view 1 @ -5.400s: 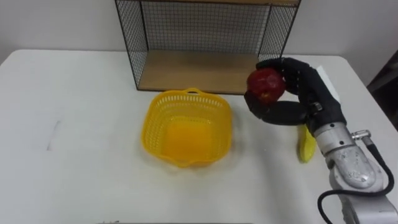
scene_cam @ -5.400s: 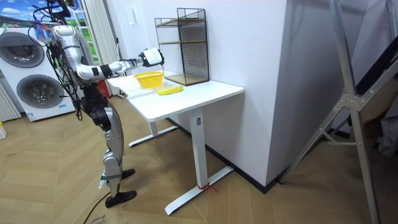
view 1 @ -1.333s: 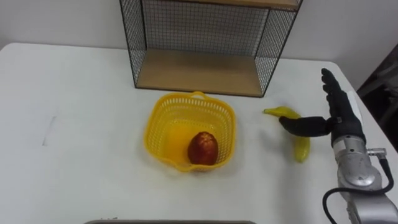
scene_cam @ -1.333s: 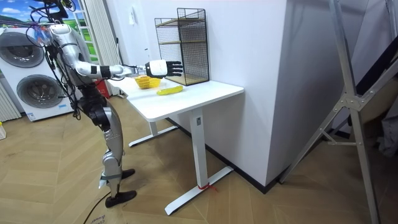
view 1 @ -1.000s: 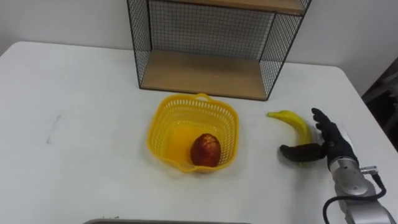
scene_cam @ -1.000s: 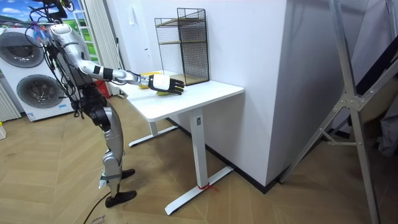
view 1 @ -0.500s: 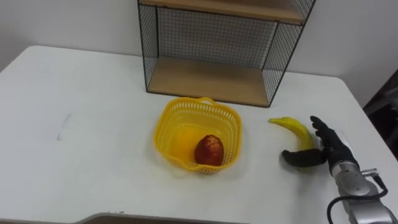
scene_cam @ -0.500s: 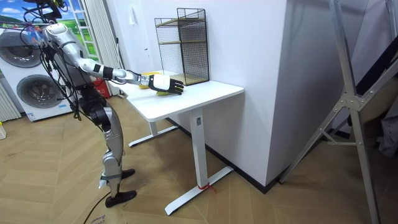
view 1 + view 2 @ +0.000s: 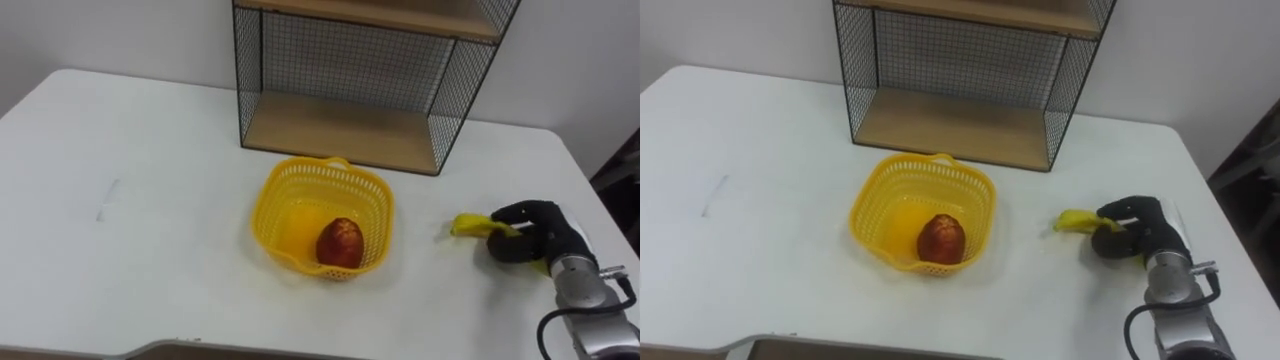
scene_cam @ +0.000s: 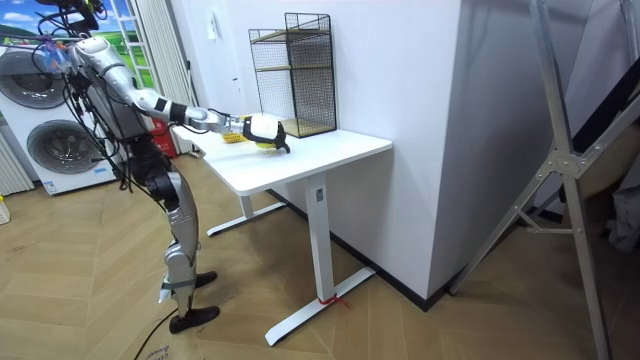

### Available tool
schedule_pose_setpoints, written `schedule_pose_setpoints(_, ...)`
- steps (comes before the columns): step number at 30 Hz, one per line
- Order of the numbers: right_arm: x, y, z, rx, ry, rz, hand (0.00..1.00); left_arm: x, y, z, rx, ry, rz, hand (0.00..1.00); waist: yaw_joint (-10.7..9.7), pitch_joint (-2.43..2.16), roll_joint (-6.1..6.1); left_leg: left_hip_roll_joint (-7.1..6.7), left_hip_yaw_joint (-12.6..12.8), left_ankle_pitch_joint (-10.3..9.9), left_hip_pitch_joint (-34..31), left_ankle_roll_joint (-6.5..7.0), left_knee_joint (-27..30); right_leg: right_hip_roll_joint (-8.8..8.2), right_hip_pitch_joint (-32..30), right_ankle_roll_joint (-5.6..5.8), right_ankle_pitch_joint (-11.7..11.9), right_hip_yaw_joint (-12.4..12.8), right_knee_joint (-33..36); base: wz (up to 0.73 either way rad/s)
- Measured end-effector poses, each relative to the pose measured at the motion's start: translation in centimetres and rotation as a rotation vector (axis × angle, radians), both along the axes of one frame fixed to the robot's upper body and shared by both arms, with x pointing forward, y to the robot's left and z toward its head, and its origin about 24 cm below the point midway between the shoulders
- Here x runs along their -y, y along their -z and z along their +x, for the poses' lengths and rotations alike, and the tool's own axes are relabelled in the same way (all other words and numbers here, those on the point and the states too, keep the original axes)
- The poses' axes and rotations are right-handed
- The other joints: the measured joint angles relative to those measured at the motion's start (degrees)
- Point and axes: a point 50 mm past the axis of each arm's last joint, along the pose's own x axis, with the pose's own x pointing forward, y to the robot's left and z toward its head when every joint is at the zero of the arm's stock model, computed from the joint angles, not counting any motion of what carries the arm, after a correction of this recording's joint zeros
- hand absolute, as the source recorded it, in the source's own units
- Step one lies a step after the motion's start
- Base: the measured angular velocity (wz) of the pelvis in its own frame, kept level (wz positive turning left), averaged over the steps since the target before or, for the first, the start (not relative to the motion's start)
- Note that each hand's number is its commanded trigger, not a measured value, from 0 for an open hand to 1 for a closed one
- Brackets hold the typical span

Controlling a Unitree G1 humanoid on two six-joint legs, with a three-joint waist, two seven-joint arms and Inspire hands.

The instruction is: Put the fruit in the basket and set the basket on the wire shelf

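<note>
**At the table's right edge, a hand closed round the banana**

On the right side of the white table we see the right hand with its fingers curled round the banana. The thumb is across the top of the fruit. The banana's yellow end sticks out of the grasp toward the basket, and the rest of it is covered by the dark fingers. We cannot tell whether the banana touches the tabletop or is just clear of it.

Well to the left of the hand, the yellow basket stands on the table. A red apple lies inside it, against the near wall on the right. Behind the basket stands the wire shelf, near it but apart, its wooden bottom board bare.

From the room view we find the robot standing at the end of the table on the room view's left. Its right arm is stretched out over the tabletop, with the hand in front of the shelf.
</note>
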Motion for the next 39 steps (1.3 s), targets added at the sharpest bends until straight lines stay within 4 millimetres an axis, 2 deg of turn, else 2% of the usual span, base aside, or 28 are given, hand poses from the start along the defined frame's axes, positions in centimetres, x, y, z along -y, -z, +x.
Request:
schedule_pose_setpoints(12,0.0,0.2,-0.6,0.019,0.041,0.002,1.00,0.0,0.0,0.1,0.005,0.010,0.016,0.00,0.2,-0.01,0.36,0.04,0.0,-0.1,0.3,-0.03,-0.7,0.06,0.0,-0.01,0.0,0.5,0.2,-0.01)
schedule_pose_setpoints(15,-0.1,-0.4,-0.3,0.051,0.063,0.038,1.00,0.1,0.0,0.1,0.004,0.008,0.011,0.00,0.1,-0.10,0.86,0.04,0.0,-0.1,-0.1,-0.03,-0.7,0.09,-0.4,-0.03,0.0,0.8,0.2,-0.05)
schedule_pose_setpoints(18,-0.3,-1.0,-0.2,0.085,0.064,0.068,1.00,0.2,0.0,0.4,0.015,0.009,0.008,0.00,-0.1,0.04,1.41,0.09,0.2,0.0,-0.3,-0.02,-0.7,0.10,-1.0,-0.09,0.1,0.9,0.3,-0.04)
schedule_pose_setpoints(21,-1.3,-1.7,-0.1,0.112,0.014,0.119,1.00,0.2,-0.1,1.0,0.038,0.016,0.006,0.00,0.1,0.02,1.70,0.17,0.8,0.0,-0.1,-0.02,-1.2,0.06,-1.1,-0.08,0.1,1.5,0.3,-0.10)
schedule_pose_setpoints(24,-3.4,-2.9,0.7,0.173,-0.079,0.170,1.00,0.4,-0.1,1.2,0.046,0.020,0.002,0.00,0.0,0.06,2.30,0.30,1.5,0.0,-0.1,0.02,-1.6,0.06,-1.7,-0.08,0.1,2.4,0.6,-0.15)
schedule_pose_setpoints(25,-4.1,-3.4,1.0,0.206,-0.102,0.181,1.00,0.4,-0.1,1.0,0.043,0.019,0.002,0.00,0.0,0.33,2.35,0.31,1.6,0.0,-0.1,0.05,-1.6,0.03,-1.8,-0.08,0.1,2.4,1.0,-0.05)
schedule_pose_setpoints(29,-5.2,-5.3,1.8,0.295,-0.143,0.194,1.00,0.6,0.0,0.8,0.040,0.015,-0.004,0.00,0.0,0.40,2.32,0.24,1.7,0.0,0.0,0.10,-1.8,-0.10,-1.9,-0.07,0.1,2.4,1.1,0.00)
schedule_pose_setpoints(39,-7.7,-12.3,2.9,0.598,-0.261,0.151,1.00,1.1,0.2,0.4,0.027,0.006,-0.017,0.00,0.1,0.30,2.49,0.38,2.0,0.1,-0.4,0.09,-2.0,-0.03,-2.6,-0.06,0.1,2.6,1.2,-0.01)
